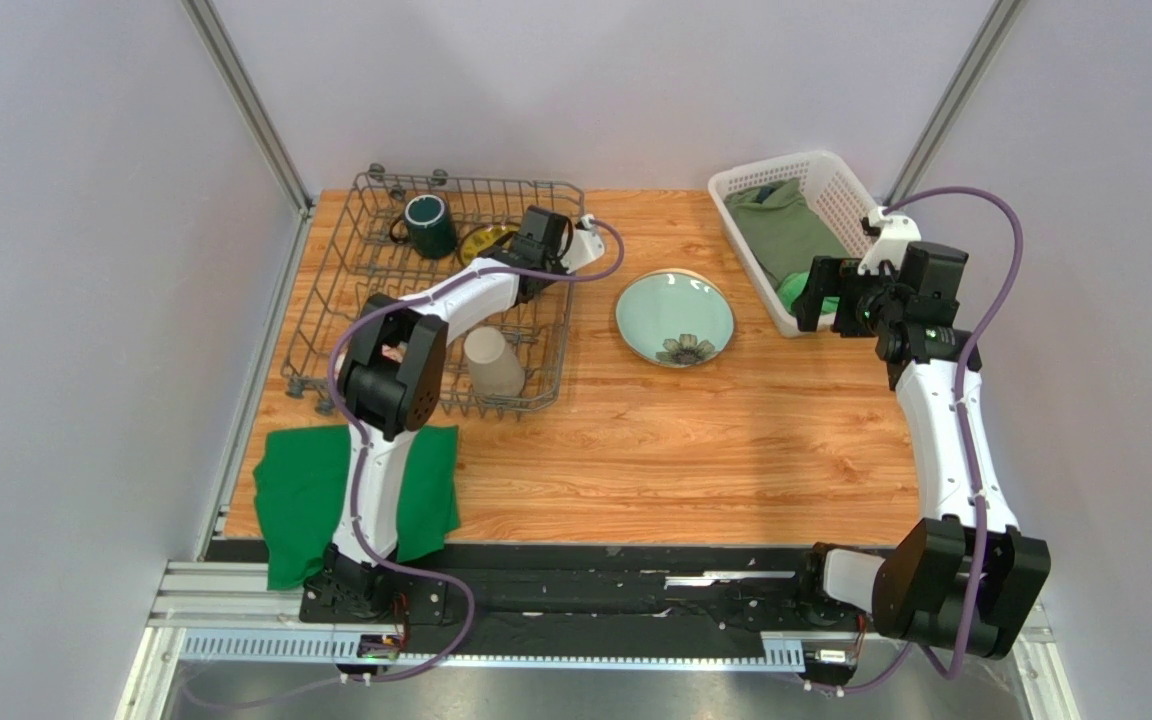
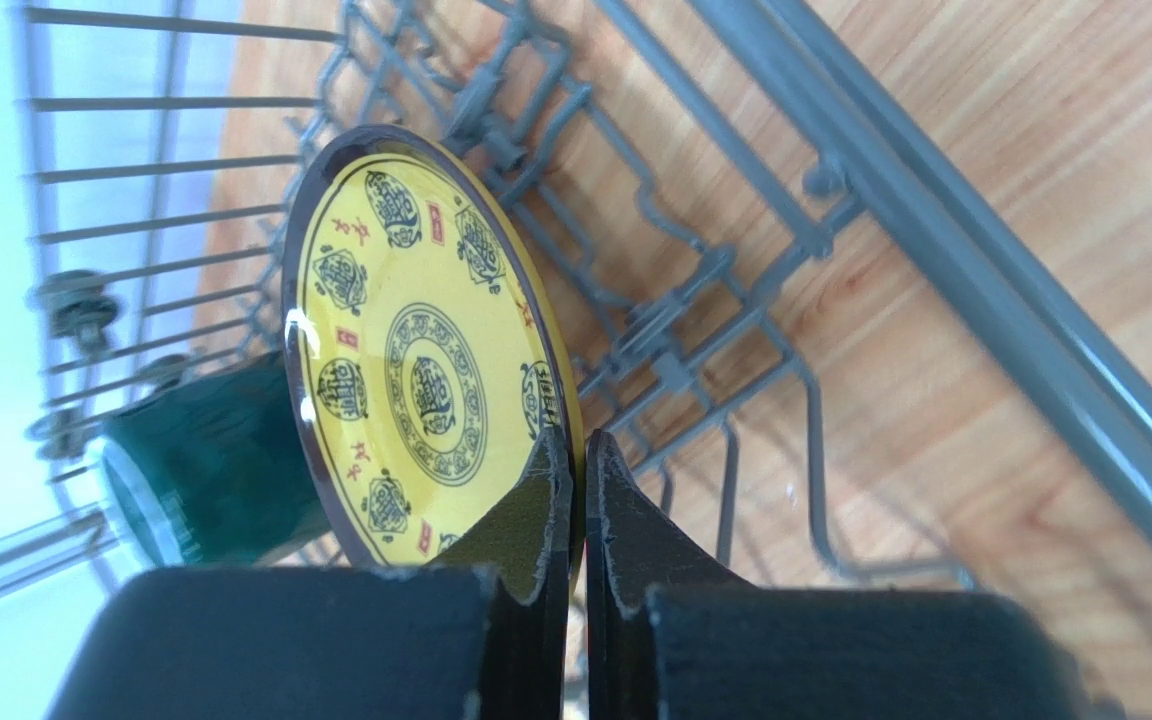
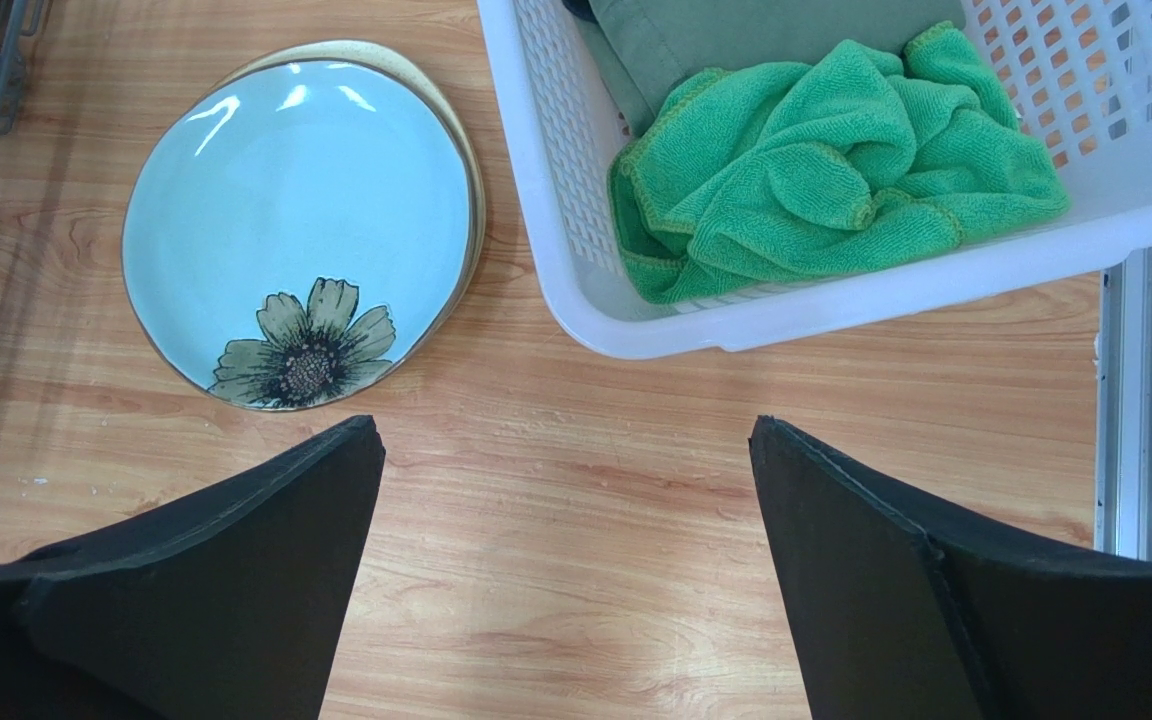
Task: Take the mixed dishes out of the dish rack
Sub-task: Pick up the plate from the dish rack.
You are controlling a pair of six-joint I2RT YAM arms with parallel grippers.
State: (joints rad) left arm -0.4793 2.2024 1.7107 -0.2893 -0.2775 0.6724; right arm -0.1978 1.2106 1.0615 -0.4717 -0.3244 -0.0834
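We see the left arm (image 1: 462, 293) and the right arm (image 1: 946, 435) as a matching pair, each built of glossy white, tube-like links joined by chunky black joint housings. Both are bolted on black mounts to a silver slotted rail (image 1: 537, 648). A lilac cable (image 1: 1006, 248) runs loosely along each arm from base to wrist. The left gripper (image 2: 570, 450) and the right gripper (image 3: 567, 435) carry matte black fingers (image 3: 237, 578), which are flat, wedge-shaped and faintly grainy, and taper to a thin edge.
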